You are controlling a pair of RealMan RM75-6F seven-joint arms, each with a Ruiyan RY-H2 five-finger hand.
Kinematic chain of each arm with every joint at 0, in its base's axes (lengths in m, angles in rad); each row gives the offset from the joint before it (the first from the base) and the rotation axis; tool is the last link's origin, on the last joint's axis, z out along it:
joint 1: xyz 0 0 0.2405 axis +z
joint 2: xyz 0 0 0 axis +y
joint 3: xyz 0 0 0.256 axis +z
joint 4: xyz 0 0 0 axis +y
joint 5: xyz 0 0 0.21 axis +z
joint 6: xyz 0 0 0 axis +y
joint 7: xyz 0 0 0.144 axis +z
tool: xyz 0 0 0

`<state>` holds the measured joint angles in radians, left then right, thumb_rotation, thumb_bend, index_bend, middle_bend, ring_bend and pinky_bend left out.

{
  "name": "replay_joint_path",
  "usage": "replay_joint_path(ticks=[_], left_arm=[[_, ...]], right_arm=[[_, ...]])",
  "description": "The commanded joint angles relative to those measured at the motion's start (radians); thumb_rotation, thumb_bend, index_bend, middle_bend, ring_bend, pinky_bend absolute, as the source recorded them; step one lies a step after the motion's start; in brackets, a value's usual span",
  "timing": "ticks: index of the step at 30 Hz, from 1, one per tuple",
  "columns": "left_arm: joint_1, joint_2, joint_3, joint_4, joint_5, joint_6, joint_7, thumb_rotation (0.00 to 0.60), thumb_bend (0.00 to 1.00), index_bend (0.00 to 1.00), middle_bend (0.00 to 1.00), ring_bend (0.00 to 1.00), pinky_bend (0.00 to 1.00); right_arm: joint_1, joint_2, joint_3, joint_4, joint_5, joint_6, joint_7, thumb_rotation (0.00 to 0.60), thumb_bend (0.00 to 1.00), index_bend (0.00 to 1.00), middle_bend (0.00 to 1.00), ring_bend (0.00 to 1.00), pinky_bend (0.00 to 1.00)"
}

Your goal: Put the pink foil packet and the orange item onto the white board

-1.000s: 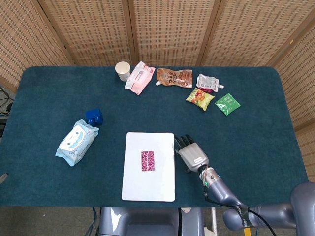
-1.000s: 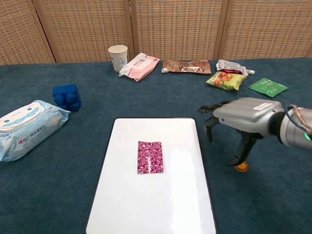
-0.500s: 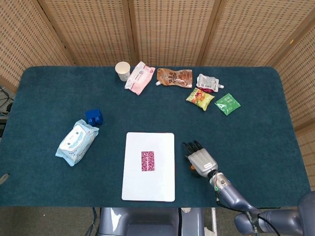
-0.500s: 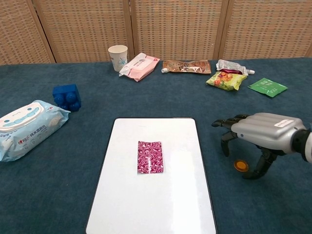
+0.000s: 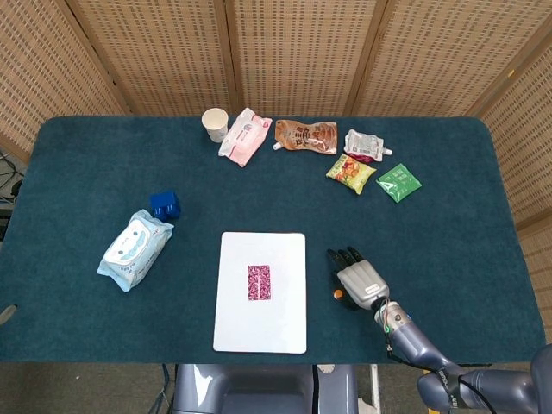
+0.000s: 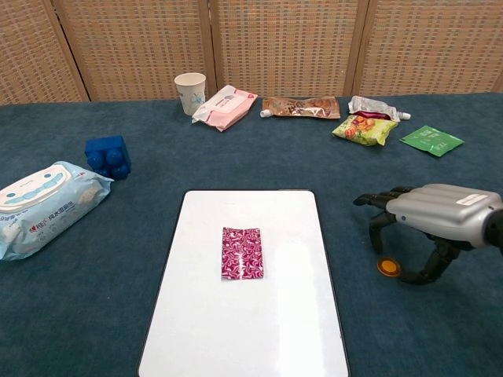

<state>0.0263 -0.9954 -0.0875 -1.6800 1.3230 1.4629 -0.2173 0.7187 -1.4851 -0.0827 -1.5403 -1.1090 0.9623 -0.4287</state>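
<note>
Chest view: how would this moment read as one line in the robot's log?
pink foil packet: on white board | orange item: on table, beside board | right hand: above orange item, holding nothing | left hand: unseen

We count one white board (image 5: 262, 291) at the frame's lower middle, carrying one pink foil packet (image 5: 259, 282). Just right of it lies one orange item (image 6: 387, 267). Along the top we see one paper cup (image 5: 215, 123) and five pouches: pink (image 5: 244, 135), brown (image 5: 306, 135), white (image 5: 366, 144), yellow-green (image 5: 350, 172), green (image 5: 398, 182). At left sit one blue block (image 5: 165, 204) and one wipes pack (image 5: 134, 249). One hand (image 5: 360, 280) shows.
</note>
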Motion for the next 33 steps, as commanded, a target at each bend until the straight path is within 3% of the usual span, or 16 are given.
replay_joint_path(ticks=[1, 16, 24, 33], left_arm=[[0.000, 0.000, -0.001, 0.001, -0.001, 0.001, 0.000, 0.587, 0.00, 0.00, 0.00, 0.00, 0.00], [0.000, -0.002, 0.000, 0.001, -0.001, 0.000, 0.004, 0.587, 0.00, 0.00, 0.00, 0.00, 0.00], [0.000, -0.003, 0.000, 0.002, -0.002, 0.000, 0.004, 0.588, 0.00, 0.00, 0.00, 0.00, 0.00], [0.001, -0.002, -0.001, 0.002, -0.002, 0.001, 0.000, 0.588, 0.00, 0.00, 0.00, 0.00, 0.00]], right_arm=[[-0.004, -0.004, 0.005, 0.006, -0.002, -0.007, 0.000, 0.600, 0.34, 0.40, 0.00, 0.00, 0.00], [-0.028, -0.012, 0.020, 0.029, -0.031, -0.031, 0.016, 0.600, 0.34, 0.43, 0.00, 0.00, 0.00], [-0.040, -0.022, 0.024, 0.043, -0.055, -0.041, 0.035, 0.600, 0.36, 0.55, 0.00, 0.00, 0.00], [-0.049, -0.021, 0.041, 0.032, -0.082, -0.046, 0.057, 0.600, 0.36, 0.56, 0.00, 0.00, 0.00]])
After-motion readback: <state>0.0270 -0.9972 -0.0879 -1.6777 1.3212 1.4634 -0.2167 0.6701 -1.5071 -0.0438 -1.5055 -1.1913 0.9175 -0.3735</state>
